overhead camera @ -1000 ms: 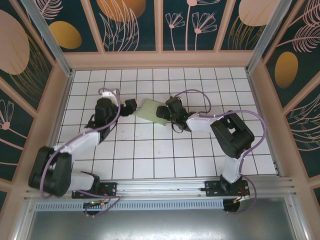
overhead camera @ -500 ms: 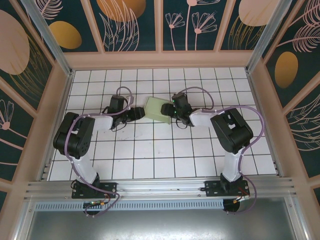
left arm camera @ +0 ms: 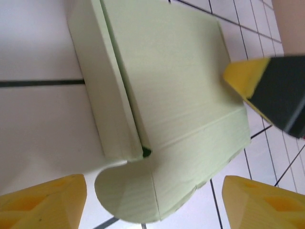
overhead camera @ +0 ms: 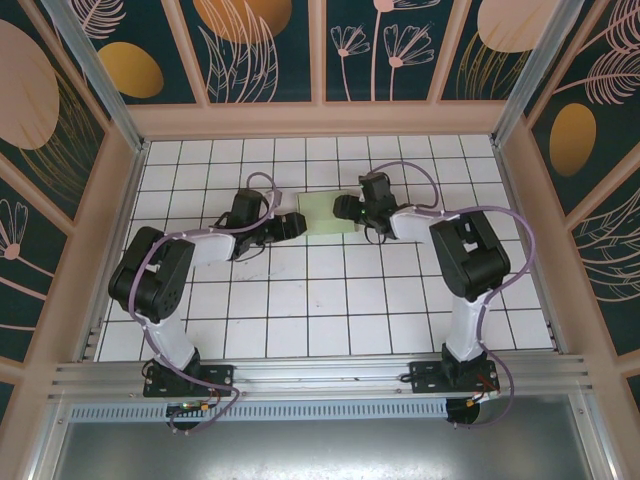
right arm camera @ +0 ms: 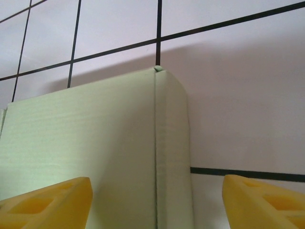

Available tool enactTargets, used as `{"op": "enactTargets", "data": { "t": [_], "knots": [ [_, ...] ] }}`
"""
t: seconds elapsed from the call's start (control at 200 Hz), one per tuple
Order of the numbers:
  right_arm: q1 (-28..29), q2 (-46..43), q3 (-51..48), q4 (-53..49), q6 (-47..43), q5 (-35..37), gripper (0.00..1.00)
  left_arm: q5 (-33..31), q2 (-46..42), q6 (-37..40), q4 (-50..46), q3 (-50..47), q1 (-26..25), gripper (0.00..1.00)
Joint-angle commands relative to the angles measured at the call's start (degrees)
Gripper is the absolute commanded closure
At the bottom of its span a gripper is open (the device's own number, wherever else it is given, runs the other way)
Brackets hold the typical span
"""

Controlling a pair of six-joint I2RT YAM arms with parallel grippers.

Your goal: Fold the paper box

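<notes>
See paper box flat on far-centre tiles, long axis L–R, btwn left gripper & right gripper, each w/ jaws spread, pinching nothing; reckon rounded flap, just ahead of left jaws, a job for nearer left arm.

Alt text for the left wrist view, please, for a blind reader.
A green paper box, partly folded, lies on the tiled table, one rounded flap sticking out. The open jaws of the left gripper flank that flap; another yellow-and-black finger meets the box's right edge.
</notes>
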Motion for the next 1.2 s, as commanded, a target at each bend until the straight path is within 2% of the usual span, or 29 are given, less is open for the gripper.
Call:
{"op": "enactTargets", "data": {
  "t": [0.0,0.185,0.28,0.521,0.596,0.831,0.916,1.001,1.121,1.196],
  "knots": [
    [-1.0,-4.2,-2.9,3.4,1.2,-1.8,0.27,0.1,2.2,-1.6,0.4,3.1,0.8,0.24],
    [-1.0,-6.0,-6.1,5.6,2.3,-3.3,0.26,1.5,6.6,-1.0,-0.6,7.7,1.9,0.29],
    [-1.1,-6.6,-7.5,7.2,3.2,-4.2,0.26,2.0,8.5,-0.9,-0.7,8.8,2.8,0.43],
    [-2.0,-7.2,-9.0,10.3,5.7,-6.4,0.26,3.6,10.9,-0.2,-1.1,9.5,3.4,0.58],
    [-2.4,-7.3,-9.2,11.2,6.3,-7.4,0.26,4.4,10.9,0.0,-0.7,8.9,3.6,0.71],
    [-3.9,-6.9,-10.3,14.8,9.7,-11.6,0.23,4.1,10.7,0.3,-0.4,7.0,4.2,0.76],
    [-4.6,-6.1,-10.6,16.0,11.3,-13.8,0.21,4.4,10.4,0.0,0.2,6.4,4.7,0.87],
    [-4.9,-5.2,-10.8,17.4,12.7,-15.8,0.21,5.3,10.4,-0.1,0.4,6.3,5.2,0.88],
    [-5.0,-3.9,-10.1,18.2,13.8,-18.5,0.21,6.9,10.5,-1.1,2.0,6.2,5.9,0.96],
    [-5.0,-3.3,-9.6,18.2,14.6,-19.9,0.21,7.7,10.7,-1.8,3.1,6.1,6.2,0.97]
  ]
}}
